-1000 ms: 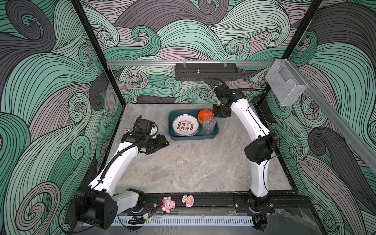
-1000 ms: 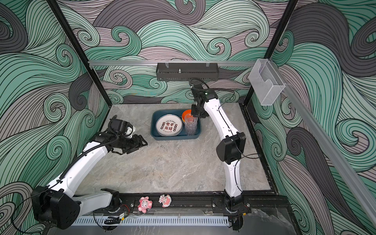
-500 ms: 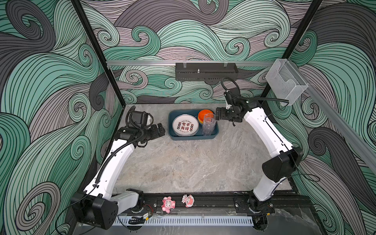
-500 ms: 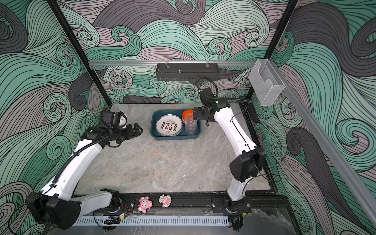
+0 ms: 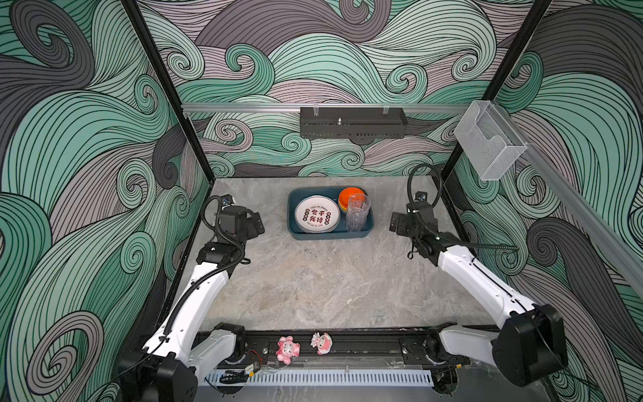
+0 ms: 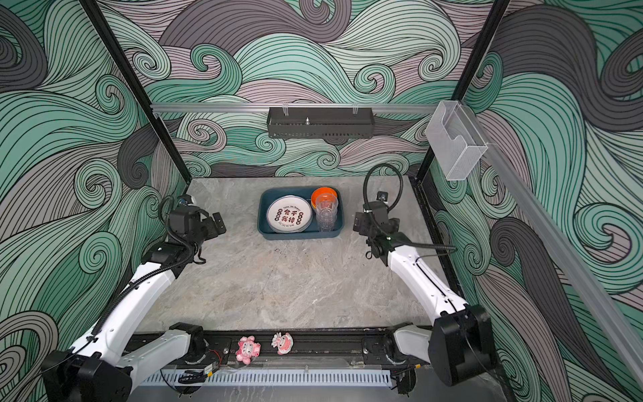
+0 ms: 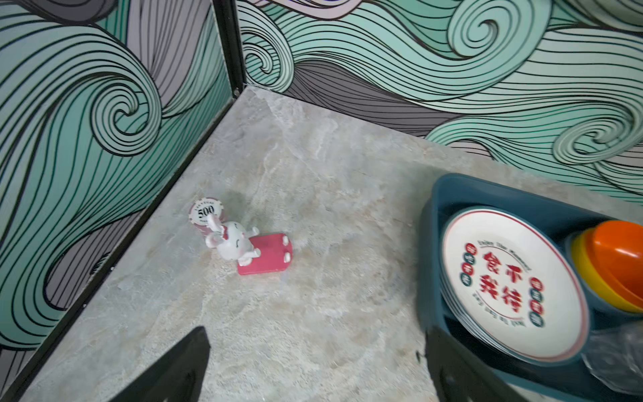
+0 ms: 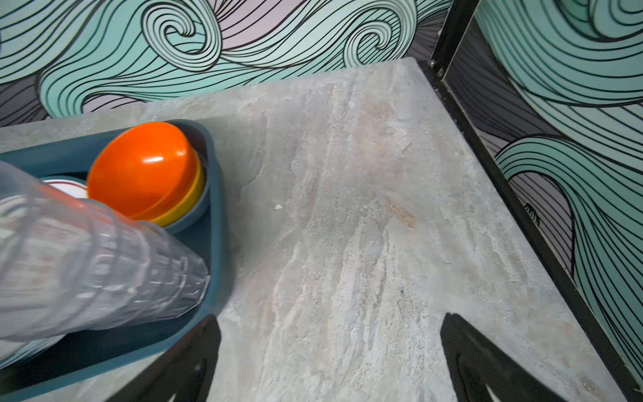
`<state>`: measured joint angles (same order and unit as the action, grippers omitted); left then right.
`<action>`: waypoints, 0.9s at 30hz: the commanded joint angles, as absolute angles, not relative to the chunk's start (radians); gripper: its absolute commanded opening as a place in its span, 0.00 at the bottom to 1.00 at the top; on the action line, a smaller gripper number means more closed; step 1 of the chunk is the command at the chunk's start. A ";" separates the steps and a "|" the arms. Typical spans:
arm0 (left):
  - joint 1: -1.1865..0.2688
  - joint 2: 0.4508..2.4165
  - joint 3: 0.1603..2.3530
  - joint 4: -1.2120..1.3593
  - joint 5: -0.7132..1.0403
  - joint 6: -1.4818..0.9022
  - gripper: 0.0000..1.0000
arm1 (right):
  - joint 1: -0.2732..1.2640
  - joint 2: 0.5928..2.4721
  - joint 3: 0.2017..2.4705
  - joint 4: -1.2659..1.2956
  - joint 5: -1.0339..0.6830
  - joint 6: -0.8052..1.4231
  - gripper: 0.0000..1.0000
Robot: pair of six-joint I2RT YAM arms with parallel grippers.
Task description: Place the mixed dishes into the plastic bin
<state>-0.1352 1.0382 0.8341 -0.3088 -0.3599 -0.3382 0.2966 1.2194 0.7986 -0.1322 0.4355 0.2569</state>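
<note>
Both spread wide and empty, left gripper (image 5: 256,224) and right gripper (image 5: 396,224) flank the plastic bin (image 5: 328,237); an inward swing could topple its tall glass stack (image 5: 356,215).

Glossy orange bowl (image 8: 139,167), tabletop (image 8: 348,209) — matt stone

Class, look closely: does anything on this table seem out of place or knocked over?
Yes. In the left wrist view, a rabbit figurine, seemingly tipped over, lies beside a poker chip stack near the corner of the table; neither is a dish.

"500" on chip (image 7: 205,210); seemingly "食不我待" on plate (image 7: 504,278)
</note>
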 commanded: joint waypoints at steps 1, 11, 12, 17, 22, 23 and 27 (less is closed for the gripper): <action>-0.074 1.078 0.754 -0.073 -0.450 -0.259 0.98 | 0.272 1.189 0.648 0.358 0.594 0.112 0.99; 0.003 1.378 0.620 0.186 -0.526 -0.224 0.98 | 0.162 1.299 0.523 0.481 0.600 0.087 0.99; 0.004 1.379 0.590 0.247 -0.519 -0.222 0.98 | 0.154 1.306 0.508 0.524 0.556 0.052 0.99; 0.006 1.391 0.522 0.446 -0.480 -0.183 0.98 | 0.141 1.326 0.440 0.533 0.508 0.097 0.99; 0.009 1.452 0.435 0.668 -0.423 -0.136 0.98 | 0.123 1.416 0.396 0.754 0.450 0.016 0.99; 0.009 1.453 0.456 0.625 -0.385 -0.131 0.98 | 0.110 1.460 0.379 0.828 0.419 0.021 0.99; 0.008 1.573 0.402 0.878 -0.318 -0.051 0.99 | 0.071 1.559 0.373 0.935 0.228 -0.014 0.99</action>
